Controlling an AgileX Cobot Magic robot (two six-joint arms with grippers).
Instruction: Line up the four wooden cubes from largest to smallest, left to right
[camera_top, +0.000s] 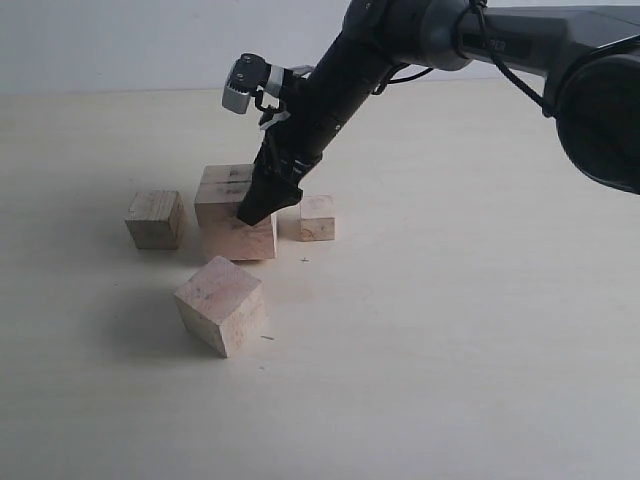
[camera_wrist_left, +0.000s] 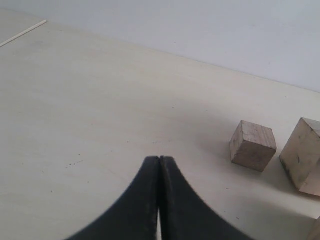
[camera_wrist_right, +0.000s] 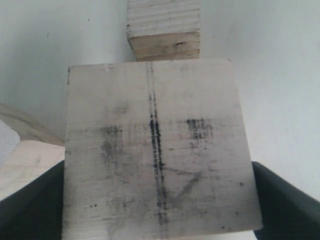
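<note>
The largest wooden cube (camera_wrist_right: 155, 145), with a groove line and dark scribbles on top, fills the right wrist view. My right gripper (camera_wrist_right: 157, 187) is shut on it, one black finger against each side. In the exterior view this gripper (camera_top: 262, 208) reaches down onto a pale block (camera_top: 240, 240) with a grooved, dark-marked top. A big tilted cube (camera_top: 221, 305) lies in front, a mid-size cube (camera_top: 155, 218) to the left, and the smallest cube (camera_top: 318, 217) to the right. My left gripper (camera_wrist_left: 159, 159) is shut and empty, apart from a cube (camera_wrist_left: 253, 145).
A pale wooden table (camera_top: 450, 330) carries everything, and a light wall stands behind it. The right arm (camera_top: 400, 40) slants in from the upper right. Another cube (camera_wrist_right: 163, 30) lies just beyond the held one. A larger block (camera_wrist_left: 302, 157) sits at the left wrist view's edge.
</note>
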